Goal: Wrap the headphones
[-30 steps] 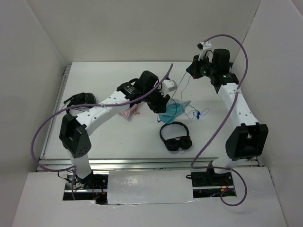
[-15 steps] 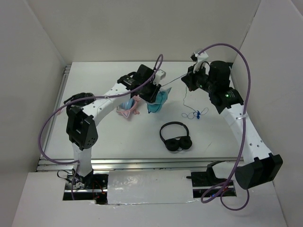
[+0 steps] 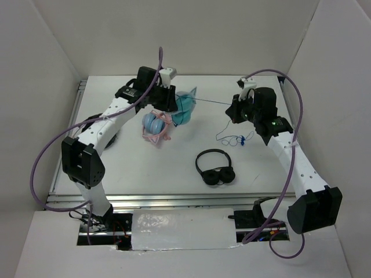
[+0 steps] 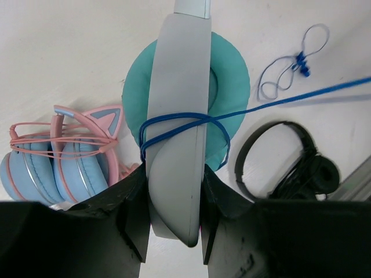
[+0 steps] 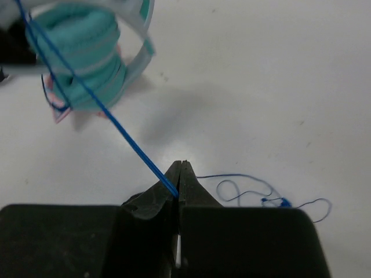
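Left gripper point(image 4: 174, 231): clenched on the headband of the teal headphones point(image 3: 184, 108), held up above the table a little left of its centre point(image 3: 127, 174)
Right gripper point(image 5: 181, 191): pinched tight on the thin blue cable point(image 5: 124, 136), which ran taut back to the headphones
Step in hand: winding cable around the folded band and cups, as I judged it
Doing it well: keep the line taut, lay each new turn beside the last, feed slack from the loose coil point(image 3: 235, 139) without letting the plug snag
Left wrist view only: two or so turns already lay across the band, with the pink-and-blue pair point(image 4: 64, 156) and black pair point(image 4: 295, 168) below
Right wrist view only: the exact pinch point on the cable
Top view only: both arms' spacing
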